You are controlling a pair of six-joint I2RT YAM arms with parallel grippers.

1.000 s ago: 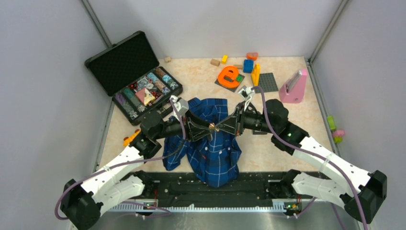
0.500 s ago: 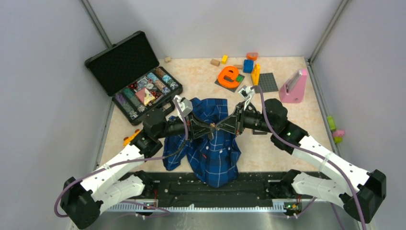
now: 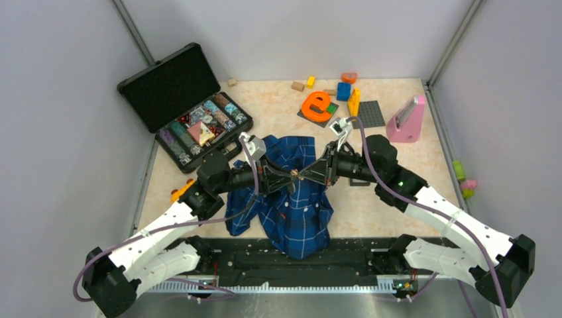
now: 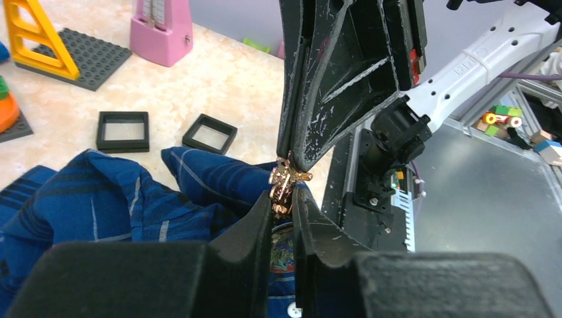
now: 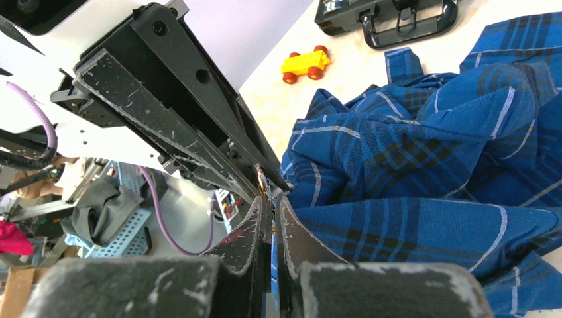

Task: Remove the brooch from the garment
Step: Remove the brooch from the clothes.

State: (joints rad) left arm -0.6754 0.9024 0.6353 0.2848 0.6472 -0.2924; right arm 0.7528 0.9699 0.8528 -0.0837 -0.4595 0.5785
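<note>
Meeting tip to tip over the blue plaid shirt (image 4: 132,199); pinching the gold brooch (image 4: 283,184) in the left gripper (image 4: 283,201) with narrow jaws, clamping its top in the fully closed right gripper (image 4: 291,161).

Bright, even light from above, soft shadows; wrist views blur up close (foreground especially), edges perhaps warped.

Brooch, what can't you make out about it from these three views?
Top view: brooch too small, just a glint over the shirt.
Left wrist: its lower end hidden by left gripper fingers.
Right wrist: almost wholly hidden behind right gripper fingers.
</note>
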